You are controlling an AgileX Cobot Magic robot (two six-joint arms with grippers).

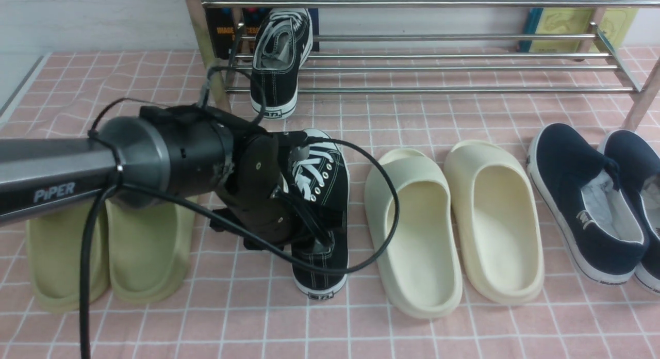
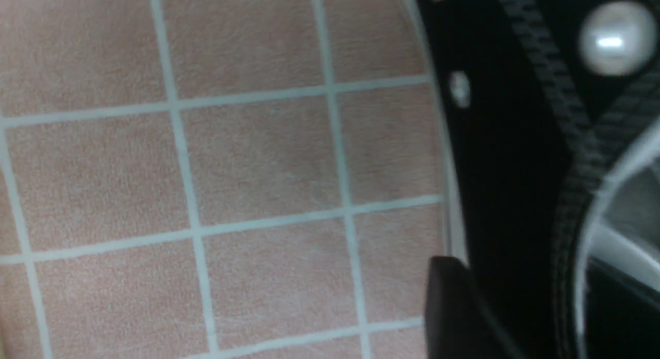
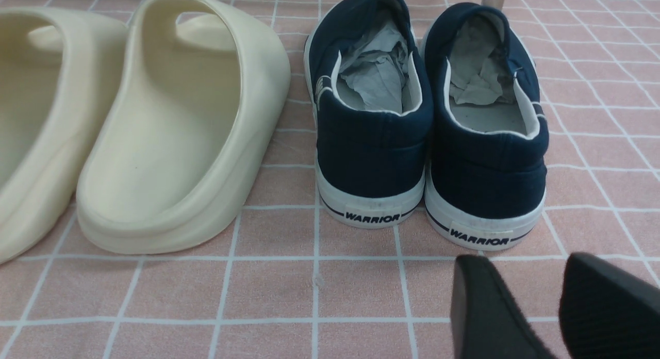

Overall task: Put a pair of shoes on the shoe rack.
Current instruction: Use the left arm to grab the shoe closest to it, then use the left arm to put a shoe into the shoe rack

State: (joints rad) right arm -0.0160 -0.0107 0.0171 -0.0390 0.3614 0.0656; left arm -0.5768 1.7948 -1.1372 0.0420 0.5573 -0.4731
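Black first sneaker [image 1: 281, 60] is on the rack [image 1: 412, 67], second sneaker [image 1: 322, 194] on the floor w/ my left gripper [image 1: 301, 219] at it, can't tell if clamped; next: firm pinch, lift beside 1st.

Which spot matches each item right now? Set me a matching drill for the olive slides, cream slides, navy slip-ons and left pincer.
Items:
1. olive slides
2. cream slides
3. navy slip-ons
4. left pincer

Places:
A. at the black sneaker lying on the pink checked cloth
B. far right of the row
C. far left of the row, partly behind the left arm
D. between that black sneaker and the navy pair

Pairs: 1-C, 2-D, 3-B, 4-A
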